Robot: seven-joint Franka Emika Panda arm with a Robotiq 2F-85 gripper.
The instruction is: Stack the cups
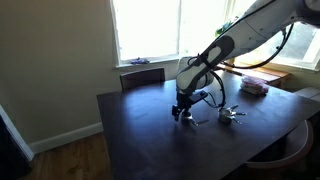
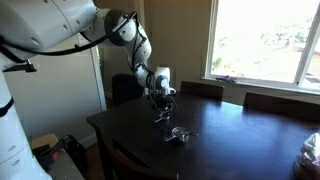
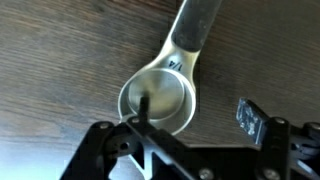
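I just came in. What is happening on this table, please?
A robot arm has lowered its tool onto a dark wooden table, right at one silver measuring cup. The jaws stand open, with one fingertip seeming to reach into the bowl. The cup lies on the table, not lifted. The other measuring cups sit nested together in one stack nearby.

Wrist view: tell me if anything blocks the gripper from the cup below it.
Nothing visible does. The cup lies right under the open gripper, one finger over its bowl, the other outside the rim, with only bare table around.
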